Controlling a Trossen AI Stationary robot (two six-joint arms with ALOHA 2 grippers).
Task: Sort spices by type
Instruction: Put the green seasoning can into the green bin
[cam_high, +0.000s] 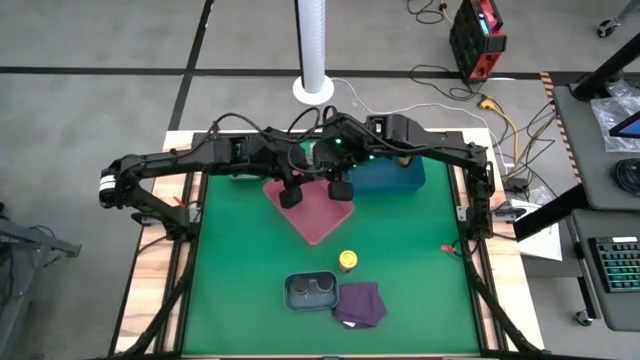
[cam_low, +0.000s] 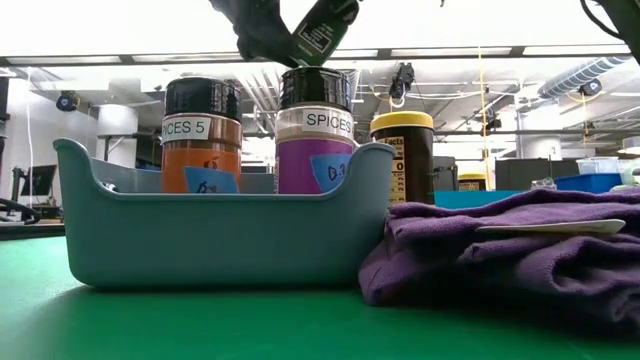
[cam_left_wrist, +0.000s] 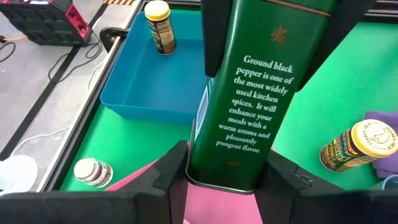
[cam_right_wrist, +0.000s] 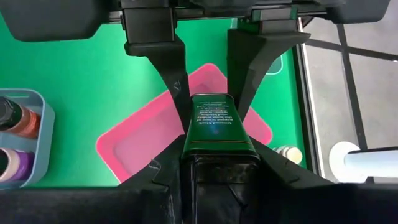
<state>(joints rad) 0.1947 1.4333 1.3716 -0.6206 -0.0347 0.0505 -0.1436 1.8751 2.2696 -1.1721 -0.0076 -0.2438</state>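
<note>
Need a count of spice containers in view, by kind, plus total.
yellow-lid jars: 2
black-lid jars: 2
pale-lid jar: 1
green tin: 1, gripped by left gripper and right gripper over the pink tray
Total: 6

We see two black-capped jars labelled SPICES, one orange (cam_low: 201, 140) and one purple (cam_low: 316, 135), standing upright side by side in the grey tray (cam_high: 298, 297) near the front edge. A yellow-capped jar (cam_high: 347, 261) stands upright just behind it. One green pepper tin hangs over the pink tray (cam_high: 318, 220). Another yellow-capped jar (cam_left_wrist: 159, 26) stands in the blue tray (cam_left_wrist: 146, 93) towards the back edge.
</note>
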